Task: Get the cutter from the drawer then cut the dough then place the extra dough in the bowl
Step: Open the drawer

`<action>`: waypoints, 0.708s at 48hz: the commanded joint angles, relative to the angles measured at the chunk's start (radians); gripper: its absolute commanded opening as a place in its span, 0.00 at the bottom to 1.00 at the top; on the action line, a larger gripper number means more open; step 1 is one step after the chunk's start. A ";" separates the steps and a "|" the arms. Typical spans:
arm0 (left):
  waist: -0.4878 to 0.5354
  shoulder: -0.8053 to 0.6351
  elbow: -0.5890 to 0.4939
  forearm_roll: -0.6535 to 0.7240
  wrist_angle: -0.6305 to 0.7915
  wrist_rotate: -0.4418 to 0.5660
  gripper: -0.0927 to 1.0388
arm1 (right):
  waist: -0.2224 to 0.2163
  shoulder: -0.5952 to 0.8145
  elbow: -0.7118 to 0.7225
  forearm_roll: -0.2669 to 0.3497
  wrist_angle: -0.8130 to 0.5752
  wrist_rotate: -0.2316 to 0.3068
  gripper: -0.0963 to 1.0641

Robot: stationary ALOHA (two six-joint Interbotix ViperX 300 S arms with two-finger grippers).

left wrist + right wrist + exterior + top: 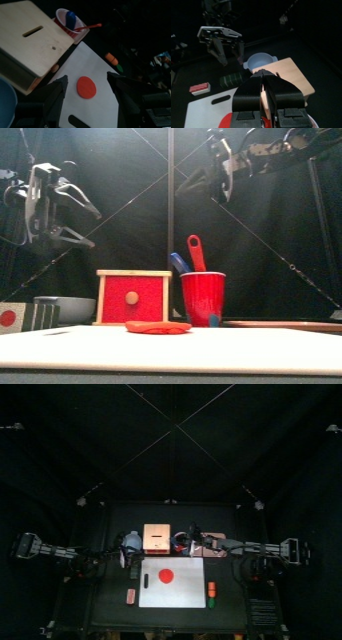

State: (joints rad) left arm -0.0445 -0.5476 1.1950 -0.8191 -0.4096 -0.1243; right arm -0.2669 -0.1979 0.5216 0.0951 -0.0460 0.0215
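The left gripper (87,77) has its jaws spread wide with nothing between them. It hangs in the air over the left part of the table. Ahead of and below its camera lies the flat red dough (158,327), resting on the white cutting board (254,353) toward the board's back half. The right gripper (266,75) has its jaws pressed together and empty, and it is held high on the right, roughly above the red cup (203,300). A blue knife (178,262) and a red knife (197,250) stick out of the cup. Just left of the cup, behind the board, stands the wooden box (134,298), its red drawer front pushed in. The blue-grey bowl (261,61) sits just beside the box on its left.
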 commanded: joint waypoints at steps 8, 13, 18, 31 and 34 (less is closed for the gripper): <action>-0.020 0.098 -0.071 -0.112 -0.008 0.000 0.93 | -0.054 0.155 -0.207 0.000 0.112 -0.002 0.11; -0.021 0.152 -0.092 -0.158 -0.014 0.002 0.93 | -0.072 0.232 -0.296 0.000 0.196 -0.002 0.11; -0.021 0.215 -0.121 -0.189 -0.015 0.002 0.93 | -0.086 0.291 -0.377 -0.005 0.291 -0.005 0.11; -0.015 0.341 -0.181 -0.206 -0.020 0.002 0.93 | -0.117 0.430 -0.523 -0.034 0.469 -0.009 0.11; -0.014 0.365 -0.190 -0.225 -0.020 0.002 0.93 | -0.123 0.456 -0.545 -0.043 0.492 -0.011 0.11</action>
State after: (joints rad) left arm -0.0614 -0.2056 1.0385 -1.0278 -0.4218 -0.1258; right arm -0.3743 0.2531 0.0322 0.0629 0.4172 0.0107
